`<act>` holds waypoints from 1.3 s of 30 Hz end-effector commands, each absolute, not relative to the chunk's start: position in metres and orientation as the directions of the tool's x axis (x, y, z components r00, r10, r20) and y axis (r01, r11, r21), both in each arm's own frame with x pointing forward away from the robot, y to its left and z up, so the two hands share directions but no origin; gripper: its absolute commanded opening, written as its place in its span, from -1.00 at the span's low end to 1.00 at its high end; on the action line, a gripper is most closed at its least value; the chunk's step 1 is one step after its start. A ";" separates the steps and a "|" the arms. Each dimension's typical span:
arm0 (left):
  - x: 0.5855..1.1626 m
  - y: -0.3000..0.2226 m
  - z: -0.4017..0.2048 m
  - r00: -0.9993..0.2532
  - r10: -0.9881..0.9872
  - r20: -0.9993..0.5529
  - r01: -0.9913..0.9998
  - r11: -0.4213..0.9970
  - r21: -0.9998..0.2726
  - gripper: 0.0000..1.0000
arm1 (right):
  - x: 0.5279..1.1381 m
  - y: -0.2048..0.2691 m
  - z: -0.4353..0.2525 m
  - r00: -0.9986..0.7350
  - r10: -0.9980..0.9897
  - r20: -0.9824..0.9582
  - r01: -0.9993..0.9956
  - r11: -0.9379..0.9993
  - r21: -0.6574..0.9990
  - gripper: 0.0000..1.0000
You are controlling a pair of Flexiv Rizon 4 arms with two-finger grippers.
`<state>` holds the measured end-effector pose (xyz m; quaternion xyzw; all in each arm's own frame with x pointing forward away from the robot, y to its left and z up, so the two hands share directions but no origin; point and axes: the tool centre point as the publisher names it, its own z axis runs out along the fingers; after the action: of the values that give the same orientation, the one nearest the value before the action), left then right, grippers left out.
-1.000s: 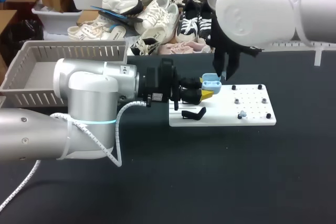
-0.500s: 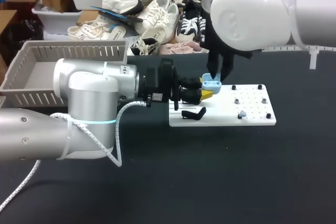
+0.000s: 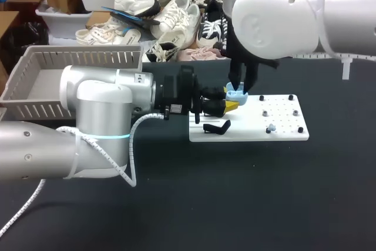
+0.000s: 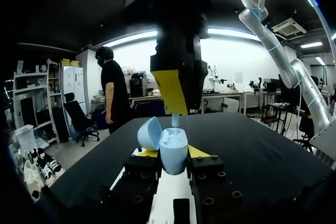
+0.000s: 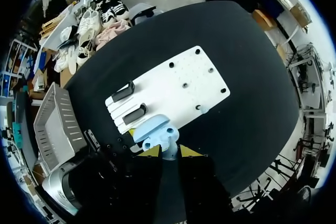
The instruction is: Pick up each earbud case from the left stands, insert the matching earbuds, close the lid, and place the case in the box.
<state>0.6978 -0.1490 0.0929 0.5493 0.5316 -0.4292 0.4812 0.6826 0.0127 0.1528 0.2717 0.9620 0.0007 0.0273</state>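
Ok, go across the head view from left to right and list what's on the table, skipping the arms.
grey slatted box → open light blue earbud case → small pale earbud → black peg at the board's right corner

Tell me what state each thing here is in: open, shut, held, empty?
earbud case: lid open, held above the table.
left gripper: shut on the earbud case.
earbud: held at the case's open mouth.
right gripper: shut on the earbud.
black stands: both empty.
box: no case visible inside.
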 end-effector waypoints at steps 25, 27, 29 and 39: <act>0.698 -0.149 0.092 0.068 0.167 -0.984 0.997 0.029 0.074 -1.00 | 0.687 0.010 0.144 -0.851 0.525 -0.029 0.524 0.851 0.018 -1.00; 0.698 -0.149 0.092 0.068 0.167 -0.984 0.997 0.029 0.074 -1.00 | 0.687 0.010 0.143 -0.852 0.523 -0.026 0.522 0.853 0.017 -1.00; 0.698 -0.149 0.092 0.068 0.167 -0.984 0.997 0.029 0.074 -1.00 | 0.687 0.011 0.143 -0.853 0.521 -0.025 0.520 0.854 0.017 -1.00; 0.698 -0.149 0.092 0.068 0.167 -0.984 0.997 0.029 0.074 -1.00 | 0.685 0.012 0.147 -0.855 0.517 -0.032 0.517 0.856 0.018 -1.00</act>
<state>0.6978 -0.1489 0.0928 0.5493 0.5316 -0.4292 0.4812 0.6866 0.0121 0.1463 0.2671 0.9635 0.0058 0.0163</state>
